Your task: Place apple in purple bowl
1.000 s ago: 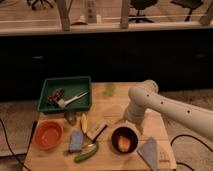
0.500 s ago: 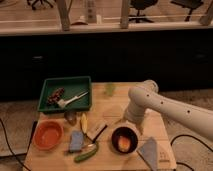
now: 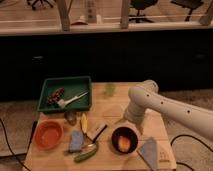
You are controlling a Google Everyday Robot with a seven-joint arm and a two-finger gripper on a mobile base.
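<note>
The apple (image 3: 123,144), orange-red with a yellowish patch, lies inside the dark purple bowl (image 3: 114,135) at the front middle of the wooden table. My gripper (image 3: 132,127) hangs at the end of the white arm (image 3: 150,100), just above the bowl's far right rim. It is mostly hidden by the arm's wrist. It does not hold the apple.
A green tray (image 3: 46,86) with utensils stands at the back left. An orange bowl (image 3: 48,134), a blue sponge (image 3: 76,141), a green cucumber (image 3: 86,153) and a yellow item (image 3: 84,122) lie left of the purple bowl. A grey cloth (image 3: 152,151) lies at the front right.
</note>
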